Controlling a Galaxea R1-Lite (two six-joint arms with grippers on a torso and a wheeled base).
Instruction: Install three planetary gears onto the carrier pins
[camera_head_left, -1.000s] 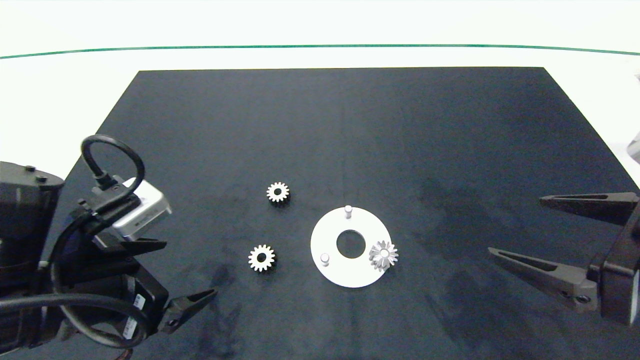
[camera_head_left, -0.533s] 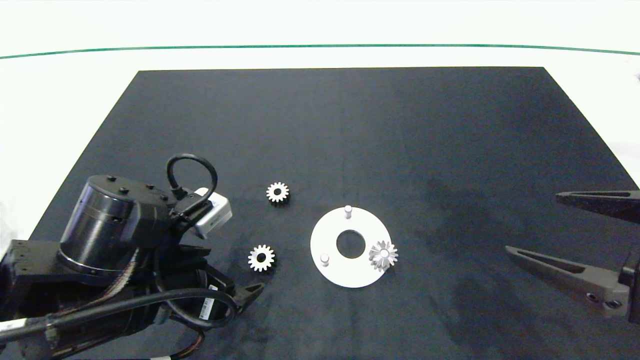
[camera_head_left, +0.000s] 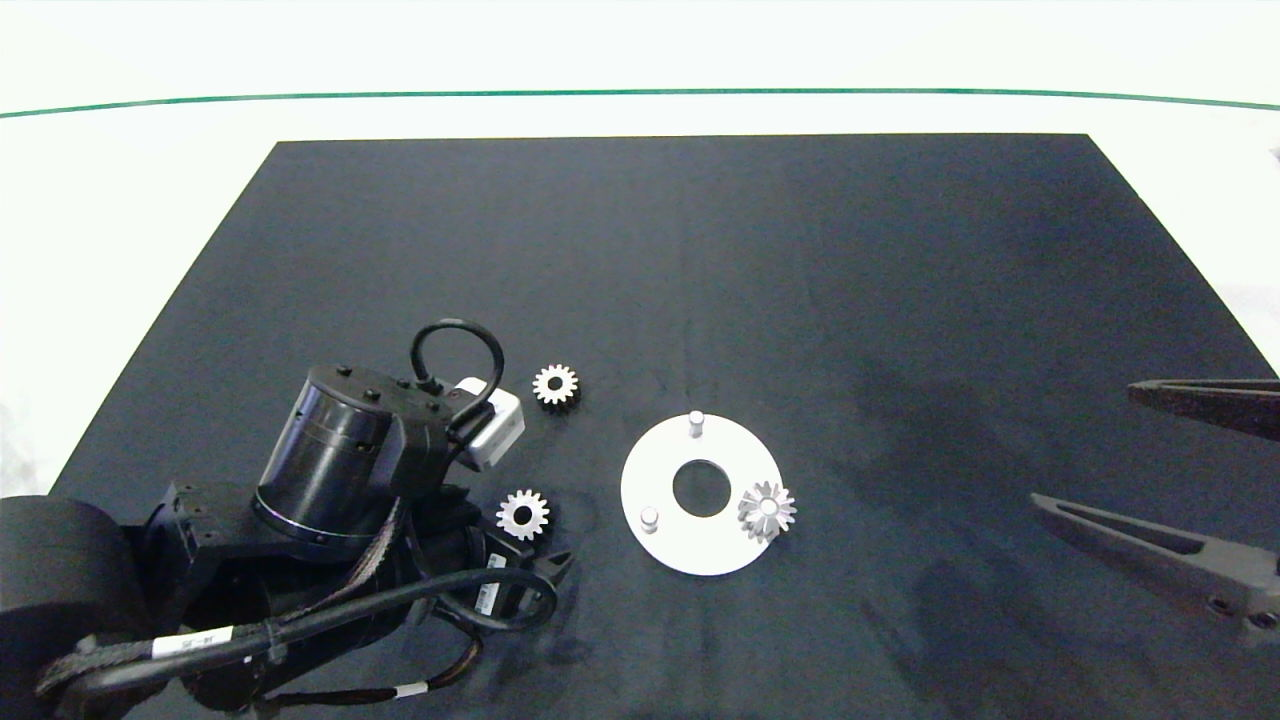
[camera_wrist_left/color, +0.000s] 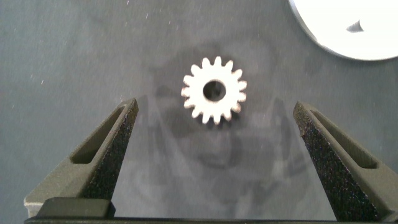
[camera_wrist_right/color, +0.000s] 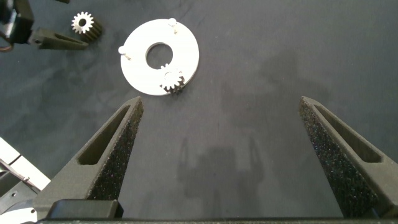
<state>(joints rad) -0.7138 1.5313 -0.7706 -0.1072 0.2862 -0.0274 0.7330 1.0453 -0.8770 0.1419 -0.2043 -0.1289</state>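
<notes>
The left pincer (camera_wrist_left/color: 214, 140) is hanging directly over a loose planetary gear (camera_wrist_left/color: 214, 90), its two fingers (camera_wrist_left/color: 109, 146) spread wide apart with the gear lying flat on the black mat (camera_head_left: 700, 280) between and slightly ahead of them. This gear (camera_head_left: 523, 514) is sitting just beside the white carrier disc (camera_head_left: 690, 550), on the side facing the left arm, so the left arm is clearly the nearer one. Being round and lying face-up with its centre hole showing, the gear is offering no long axis; judged from this, any closing line across its teeth should serve equally.

A second loose gear (camera_head_left: 556, 384) is resting on the mat a little farther from the disc, beyond the first. A third gear (camera_head_left: 767, 510) is already sitting on one carrier pin at the disc's edge toward the right arm, while two pins (camera_head_left: 696, 422) (camera_head_left: 649, 517) are standing bare.

The right pincer (camera_wrist_right/color: 221, 149) is idling well apart from the disc, fingers wide open and holding nothing.

The surface around the disc is offering ample room, and the mat looks soft and flat.
</notes>
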